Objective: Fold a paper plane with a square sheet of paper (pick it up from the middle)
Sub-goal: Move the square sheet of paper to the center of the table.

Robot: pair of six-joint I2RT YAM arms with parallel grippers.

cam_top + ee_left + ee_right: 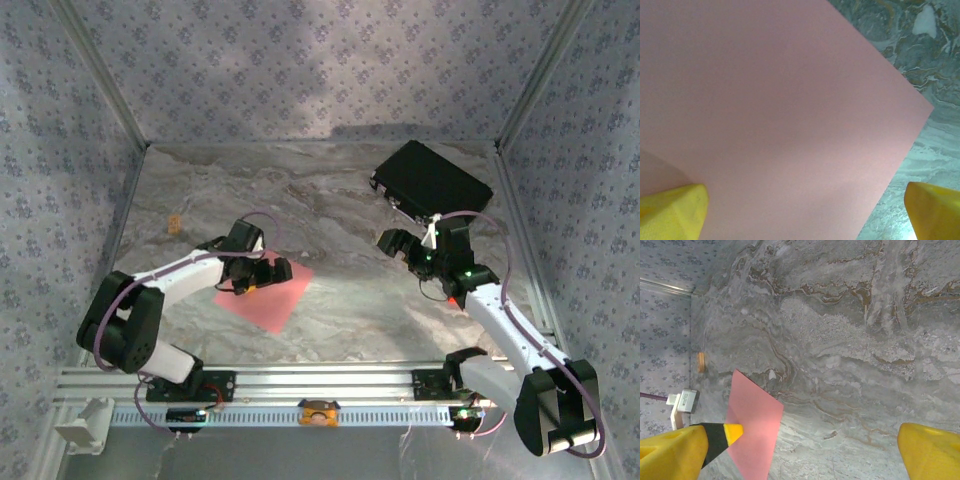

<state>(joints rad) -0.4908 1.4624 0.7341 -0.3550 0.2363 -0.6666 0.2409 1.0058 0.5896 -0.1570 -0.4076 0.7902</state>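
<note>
The square sheet of paper [272, 298] lies flat on the marble table, salmon pink, turned like a diamond in front of the left arm. My left gripper [262, 274] hovers over its far part, open, with nothing between the jaws. In the left wrist view the paper [780, 100] takes up most of the picture, and the yellow fingertips [675, 210] stand wide apart low over it. My right gripper [392, 243] is open over bare table to the right of the sheet. From the right wrist the paper [752, 425] sits at lower left, apart from that gripper [805, 452].
A black rectangular case [432, 180] lies at the back right, close behind the right gripper. A tiny orange tag [174, 223] rests near the left wall. Patterned walls enclose the table on three sides, with an aluminium rail [320, 378] along the near edge.
</note>
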